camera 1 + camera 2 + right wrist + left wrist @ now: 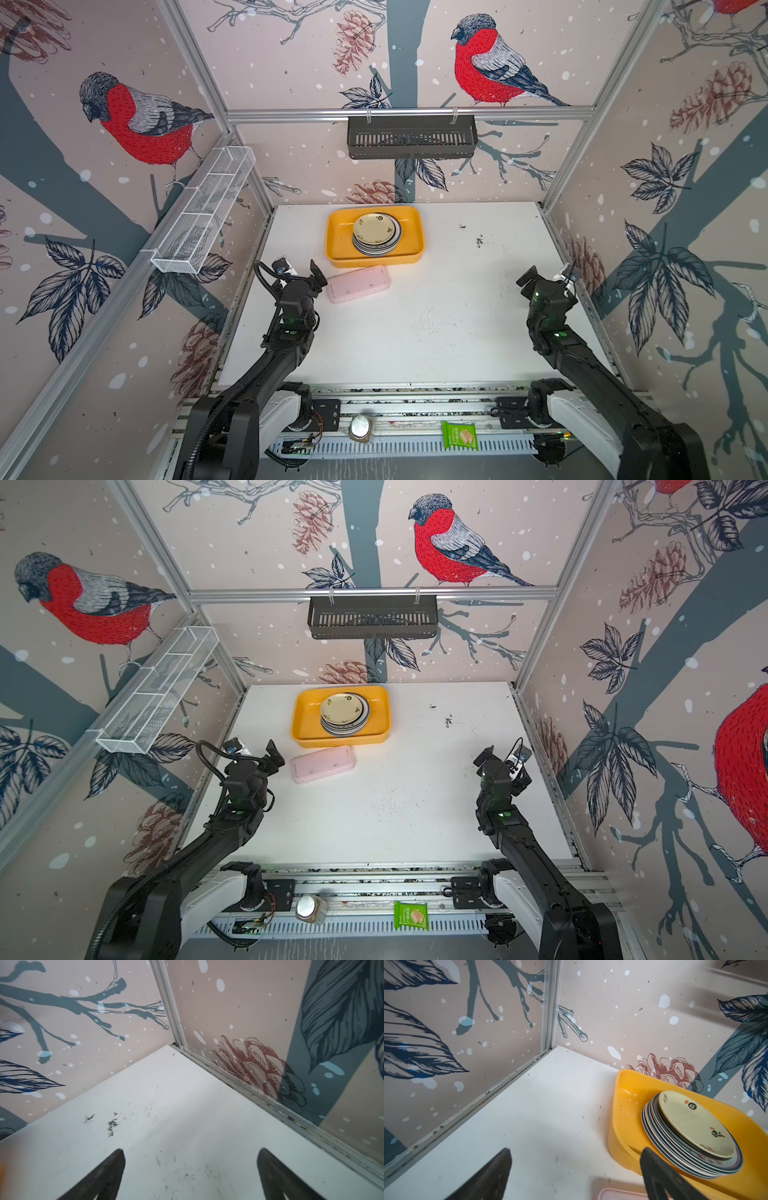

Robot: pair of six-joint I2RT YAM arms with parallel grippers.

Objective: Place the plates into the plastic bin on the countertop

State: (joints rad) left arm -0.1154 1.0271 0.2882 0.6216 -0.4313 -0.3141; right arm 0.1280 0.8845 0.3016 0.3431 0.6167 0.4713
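Observation:
A stack of several plates (376,235) (344,715), a cream one on top, sits inside the yellow plastic bin (332,239) (301,721) at the back of the white countertop (415,332). The left wrist view shows the same plates (695,1126) in the bin (623,1105). My left gripper (309,277) (576,1150) hovers open just in front and left of the bin, nothing between its fingers. Near the right wall my right gripper (536,282) (192,1150) is open and empty over bare countertop. No plate lies outside the bin in any view.
A flat pink box (358,284) (618,1194) lies in front of the bin, beside the left gripper. A black slotted rack (411,137) hangs on the back wall, a white mesh shelf (205,208) on the left wall. A jar (360,428) and a green packet (459,435) rest on the front rail.

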